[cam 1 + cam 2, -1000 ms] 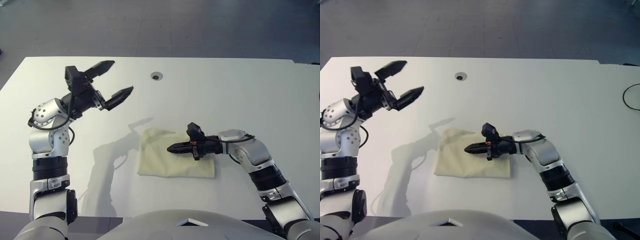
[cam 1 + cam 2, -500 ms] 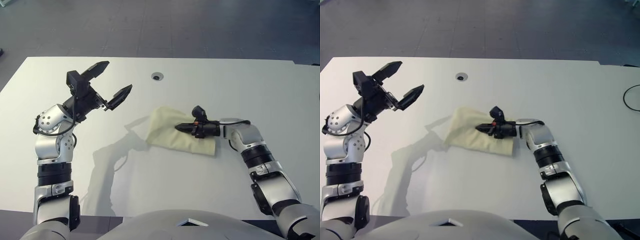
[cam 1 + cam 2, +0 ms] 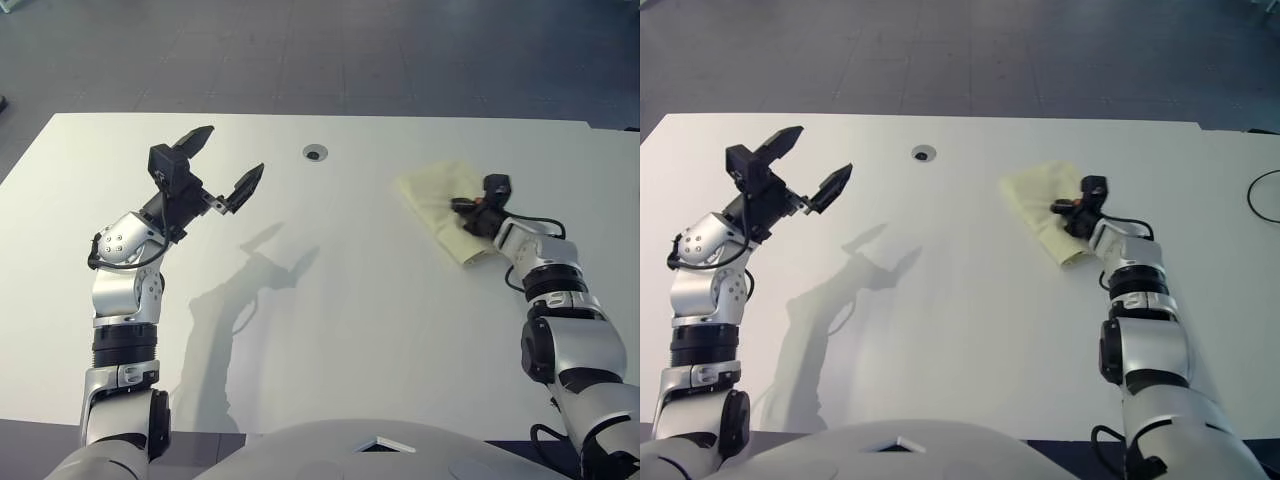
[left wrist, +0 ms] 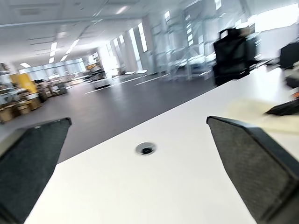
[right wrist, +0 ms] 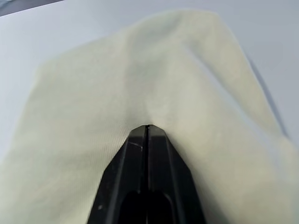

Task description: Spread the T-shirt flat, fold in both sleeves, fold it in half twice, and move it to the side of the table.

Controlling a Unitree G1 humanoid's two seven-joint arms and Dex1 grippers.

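While head cam has folded T-shirt (image 3: pixel 432 190) at table's (image 3: pixel 350 320) right side under R gripper (image 3: pixel 460 205), L gripper (image 3: pixel 236 150) aloft wide open & empty, L wrist cam shows its fingers (image 4: pixel 254 163) far apart, R wrist cam fingers (image 5: pixel 147 177) closed tight, tips on cloth.

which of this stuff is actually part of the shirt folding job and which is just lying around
Part of the job:
- folded T-shirt, on the right of the table
- right tool, shut on it
- left tool, open, raised over the table

Just lying about:
- hole in the table
- black cable at its right edge
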